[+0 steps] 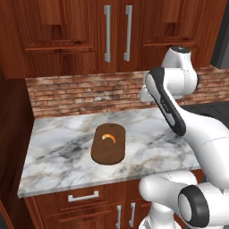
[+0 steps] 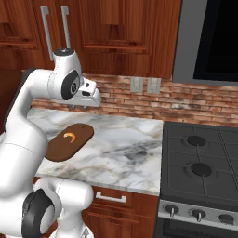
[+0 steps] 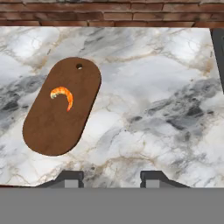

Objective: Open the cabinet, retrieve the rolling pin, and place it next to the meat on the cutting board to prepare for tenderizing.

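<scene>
The cabinet (image 1: 89, 27) (image 2: 28, 53) hangs above the counter with both tall doors closed, and its two long silver bar handles (image 1: 107, 33) stand side by side. The rolling pin is out of view. The dark brown cutting board (image 1: 108, 144) (image 2: 69, 142) (image 3: 61, 107) lies flat on the marble, and the small orange meat (image 1: 108, 137) (image 2: 69, 136) (image 3: 62, 96) sits near its far end. My gripper (image 2: 79, 107) (image 3: 111, 179) hovers above the counter, to the right of the board and pointing down. Its jaws are open with nothing between them.
The marble worktop (image 1: 58, 152) stretches to a brick backsplash (image 1: 80, 94). At the right stands a black gas stove (image 2: 200, 158), with a dark appliance (image 2: 209, 37) above it. Wall outlets (image 2: 144, 85) sit on the bricks. Low drawers with short handles (image 1: 83, 196) are under the counter.
</scene>
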You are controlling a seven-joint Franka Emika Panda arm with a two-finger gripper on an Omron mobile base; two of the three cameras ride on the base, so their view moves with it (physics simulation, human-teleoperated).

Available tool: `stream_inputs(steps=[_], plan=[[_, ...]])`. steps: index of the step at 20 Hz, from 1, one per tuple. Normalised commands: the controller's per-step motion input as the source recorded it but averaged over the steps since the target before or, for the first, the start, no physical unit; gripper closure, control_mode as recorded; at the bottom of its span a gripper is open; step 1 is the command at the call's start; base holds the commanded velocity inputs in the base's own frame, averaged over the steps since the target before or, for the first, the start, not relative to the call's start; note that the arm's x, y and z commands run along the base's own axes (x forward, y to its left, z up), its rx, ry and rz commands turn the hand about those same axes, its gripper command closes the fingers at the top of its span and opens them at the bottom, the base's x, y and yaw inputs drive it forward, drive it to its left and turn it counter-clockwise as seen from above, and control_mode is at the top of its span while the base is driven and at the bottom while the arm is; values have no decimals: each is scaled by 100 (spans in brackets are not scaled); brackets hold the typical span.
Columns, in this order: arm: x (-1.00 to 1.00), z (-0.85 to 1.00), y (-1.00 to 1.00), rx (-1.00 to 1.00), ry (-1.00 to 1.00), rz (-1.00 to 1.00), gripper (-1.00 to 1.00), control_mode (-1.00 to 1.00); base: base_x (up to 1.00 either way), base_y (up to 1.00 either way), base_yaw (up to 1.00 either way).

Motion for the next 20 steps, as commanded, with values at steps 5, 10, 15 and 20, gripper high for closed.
stream_inputs(steps=[5,10,15,20], plan=[[-7,0,10,0,-4,2,-100,-100,0,0,0],[-29,0,10,-1,-21,1,-100,-100,0,0,0],[-27,2,1,0,-32,3,-100,-100,0,0,0],[-8,3,0,5,-30,1,-100,-100,0,0,0]])
